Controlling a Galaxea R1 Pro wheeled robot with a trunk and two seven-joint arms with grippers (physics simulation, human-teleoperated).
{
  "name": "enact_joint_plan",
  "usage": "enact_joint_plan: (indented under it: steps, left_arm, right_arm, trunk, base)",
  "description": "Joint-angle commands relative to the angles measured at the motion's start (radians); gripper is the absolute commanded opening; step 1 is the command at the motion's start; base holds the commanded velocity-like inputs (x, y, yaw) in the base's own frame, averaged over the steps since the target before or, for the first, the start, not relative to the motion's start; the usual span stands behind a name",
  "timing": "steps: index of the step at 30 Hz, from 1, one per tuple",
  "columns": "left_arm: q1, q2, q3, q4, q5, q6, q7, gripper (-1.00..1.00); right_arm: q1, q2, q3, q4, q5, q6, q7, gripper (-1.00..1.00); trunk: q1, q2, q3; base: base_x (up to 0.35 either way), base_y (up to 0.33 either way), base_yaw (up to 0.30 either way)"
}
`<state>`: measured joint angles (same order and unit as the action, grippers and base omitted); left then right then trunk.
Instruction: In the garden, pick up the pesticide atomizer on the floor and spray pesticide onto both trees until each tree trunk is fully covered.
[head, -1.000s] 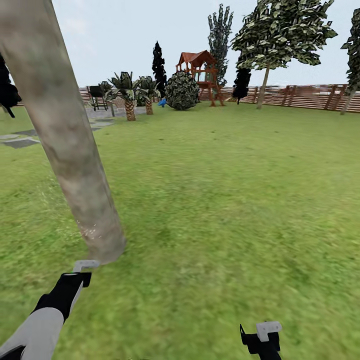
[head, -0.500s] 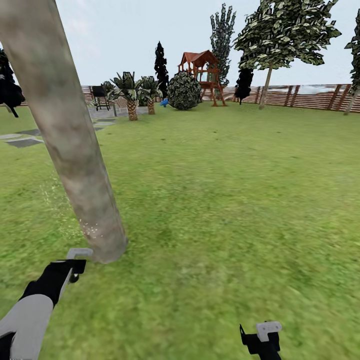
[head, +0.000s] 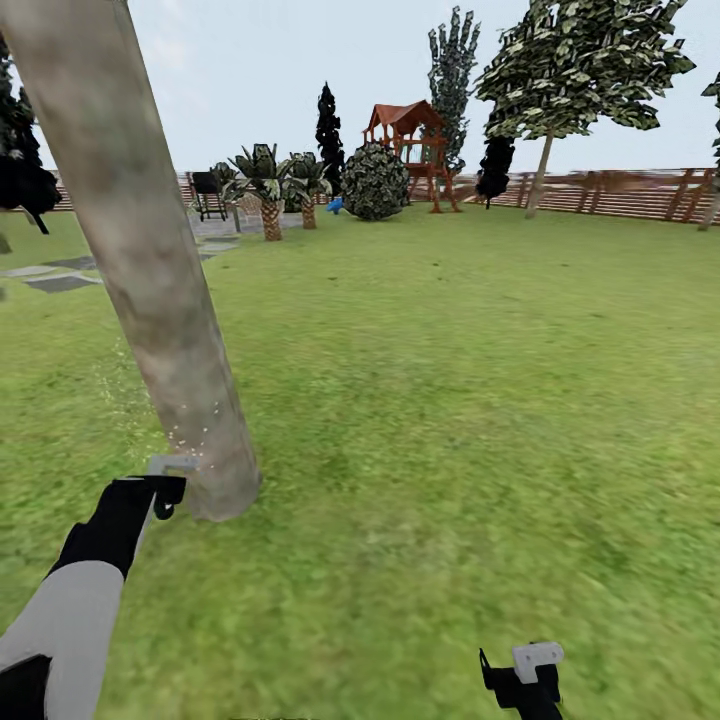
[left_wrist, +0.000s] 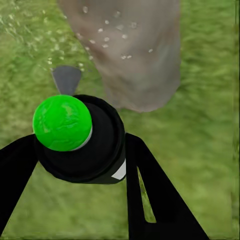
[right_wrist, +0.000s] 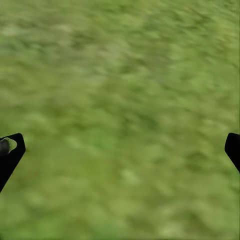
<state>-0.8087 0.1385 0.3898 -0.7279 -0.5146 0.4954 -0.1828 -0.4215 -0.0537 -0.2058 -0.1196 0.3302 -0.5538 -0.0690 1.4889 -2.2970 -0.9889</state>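
A thick mottled grey-tan tree trunk (head: 150, 270) leans across the left of the head view, and its base (left_wrist: 135, 55) fills the far end of the left wrist view. My left gripper (head: 158, 492) (left_wrist: 80, 150) is shut on the pesticide atomizer (left_wrist: 82, 145), a black body with a green ball top. Its grey nozzle (head: 172, 465) sits right beside the trunk's base. White droplets speckle the bark (left_wrist: 107, 30) and the grass beside it. My right gripper (head: 525, 678) hangs low over bare lawn, fingers (right_wrist: 10, 150) wide apart and holding nothing. A second leafy tree (head: 542, 170) stands far off by the fence.
Green lawn (head: 450, 400) stretches ahead to a brown slat fence (head: 620, 195). Far back stand a red playset (head: 410, 140), a round bush (head: 375, 182), short palms (head: 270, 195), dark conifers (head: 328, 130) and grey paving slabs (head: 60, 282) at the left.
My left arm has risen and reached forward, bringing the nozzle up beside the trunk's base. More droplets dot the bark. The camera has shifted slightly. The right gripper has not moved.
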Motion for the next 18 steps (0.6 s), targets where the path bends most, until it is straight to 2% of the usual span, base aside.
enact_joint_plan:
  steps: [1,5,9,10,12,14,16,18]
  left_arm:
    - [-0.008,-0.003,-0.007,-0.006,-0.005,0.017,-0.029,-1.00]
    - [-0.040,0.007,-0.039,-0.035,-0.012,0.063,-0.148,-1.00]
    - [-0.047,0.011,-0.044,-0.081,-0.029,0.070,-0.164,-1.00]
    - [-0.049,-0.009,-0.073,-0.089,-0.054,0.104,-0.165,-1.00]
    - [-0.052,-0.032,-0.124,-0.092,-0.059,0.138,-0.164,-1.00]
    - [-0.062,-0.039,-0.145,-0.092,-0.061,0.149,-0.164,-1.00]
    - [-0.093,-0.027,-0.147,-0.093,-0.059,0.156,-0.166,-1.00]
    - [-0.104,0.010,-0.146,-0.093,-0.056,0.158,-0.170,-1.00]
  right_arm:
    - [0.000,0.000,0.000,0.000,0.000,0.000,0.000,1.00]
    - [0.000,0.000,0.000,0.000,0.001,0.000,0.000,1.00]
    - [0.000,0.000,0.000,0.000,0.001,0.000,0.000,1.00]
    - [0.000,0.000,0.000,0.000,0.000,0.000,0.000,1.00]
    - [0.000,0.000,0.000,0.000,0.000,0.000,0.000,1.00]
    - [0.000,-0.001,0.000,0.000,0.000,-0.001,0.000,1.00]
    - [0.000,-0.001,0.000,0.000,0.001,-0.001,-0.001,1.00]
    - [0.000,-0.002,0.000,0.000,0.001,0.000,-0.001,1.00]
  trunk:
    - [0.000,0.000,0.000]
    - [0.000,0.000,0.000]
    - [0.000,0.000,0.000]
    - [0.000,0.000,0.000]
    - [0.000,0.000,0.000]
    - [0.000,0.000,0.000]
    - [0.000,0.000,0.000]
    - [0.000,0.000,0.000]
  base:
    - [0.000,0.000,0.267]
    - [0.000,0.000,0.275]
    - [0.000,0.000,0.200]
    - [0.000,0.000,0.019]
    - [0.000,0.000,0.007]
    - [0.000,0.000,0.002]
    - [0.000,0.000,0.000]
    - [0.000,0.000,0.000]
